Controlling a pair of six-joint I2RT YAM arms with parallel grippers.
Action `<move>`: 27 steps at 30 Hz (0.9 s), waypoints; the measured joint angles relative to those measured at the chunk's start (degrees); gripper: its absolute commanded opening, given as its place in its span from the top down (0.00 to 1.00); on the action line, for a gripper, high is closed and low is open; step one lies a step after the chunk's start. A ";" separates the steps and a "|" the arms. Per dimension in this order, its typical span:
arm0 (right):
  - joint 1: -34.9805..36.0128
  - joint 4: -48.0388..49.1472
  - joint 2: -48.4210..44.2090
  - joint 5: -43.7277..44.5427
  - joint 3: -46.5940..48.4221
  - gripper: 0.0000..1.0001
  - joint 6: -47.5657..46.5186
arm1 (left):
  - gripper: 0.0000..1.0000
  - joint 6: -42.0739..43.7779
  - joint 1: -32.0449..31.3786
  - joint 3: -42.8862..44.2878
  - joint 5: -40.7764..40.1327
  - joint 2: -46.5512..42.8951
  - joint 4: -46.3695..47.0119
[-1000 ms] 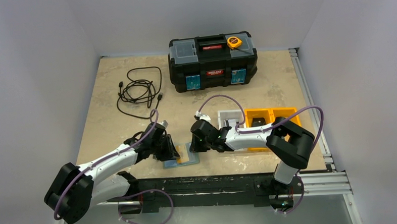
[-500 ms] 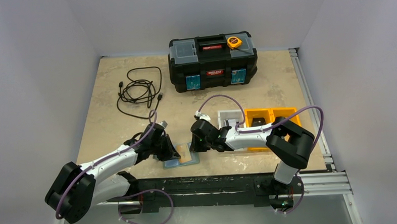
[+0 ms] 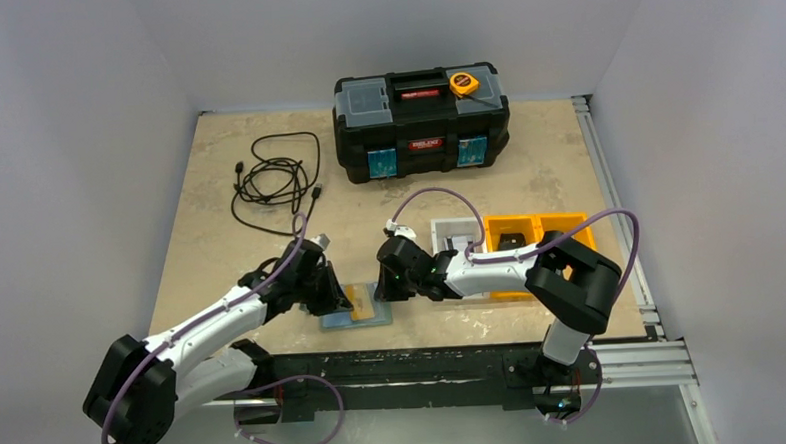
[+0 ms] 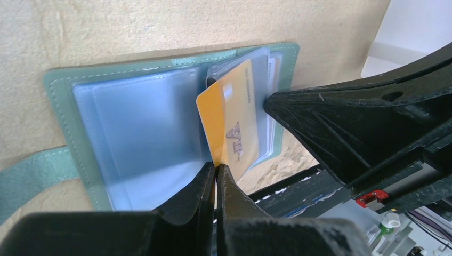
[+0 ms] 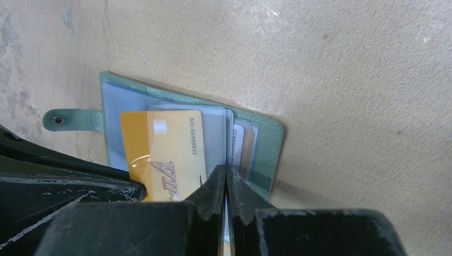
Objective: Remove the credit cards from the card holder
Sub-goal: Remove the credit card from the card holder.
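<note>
The teal-green card holder (image 3: 345, 322) lies open near the table's front edge, its pale blue pockets facing up; it also shows in the left wrist view (image 4: 58, 106) and the right wrist view (image 5: 269, 154). A tan-orange credit card (image 4: 234, 122) sticks partly out of a clear pocket, and it also shows in the right wrist view (image 5: 160, 154). My left gripper (image 4: 216, 168) is shut on that card's edge. My right gripper (image 5: 226, 173) is shut on the clear pocket sleeves at the holder's right side. Edges of other cards show in the right pockets. The black card is hidden.
A black toolbox (image 3: 422, 121) with a yellow tape measure (image 3: 464, 82) on it stands at the back. A coiled black cable (image 3: 272, 182) lies at back left. A white bin (image 3: 453, 237) and orange bins (image 3: 545, 235) sit right of the grippers.
My left gripper has closed on the tan-orange card. The right gripper has stayed on the holder.
</note>
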 measured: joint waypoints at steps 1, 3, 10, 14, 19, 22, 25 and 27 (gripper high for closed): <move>0.00 0.02 0.02 0.00 0.02 1.00 0.00 | 1.00 0.31 0.00 0.20 -0.50 -0.26 -0.81; 0.00 0.04 0.09 -0.02 0.02 1.00 0.02 | 1.00 0.66 0.00 0.59 -1.38 -0.72 -2.38; 0.00 0.79 0.31 -0.07 0.00 1.00 0.02 | 1.00 2.10 0.02 2.12 -5.62 -3.15 -8.63; 0.00 1.16 0.28 -0.07 -0.20 1.00 0.04 | 1.00 2.80 0.35 3.04 -7.74 -5.07 -12.33; 0.00 1.18 0.28 -0.07 -0.20 1.00 0.04 | 1.00 3.80 0.39 5.16 -10.56 -7.43 -17.29; 0.00 1.11 0.26 -0.07 -0.15 1.00 0.04 | 1.00 4.02 0.39 6.38 -11.76 -9.09 -19.85; 0.00 0.63 0.22 -0.04 0.17 1.00 0.00 | 1.00 4.63 0.39 7.41 -12.39 -10.78 -21.99; 0.00 0.02 0.15 0.02 0.52 0.99 -0.15 | 1.00 4.90 0.39 8.00 -12.48 -11.78 -23.10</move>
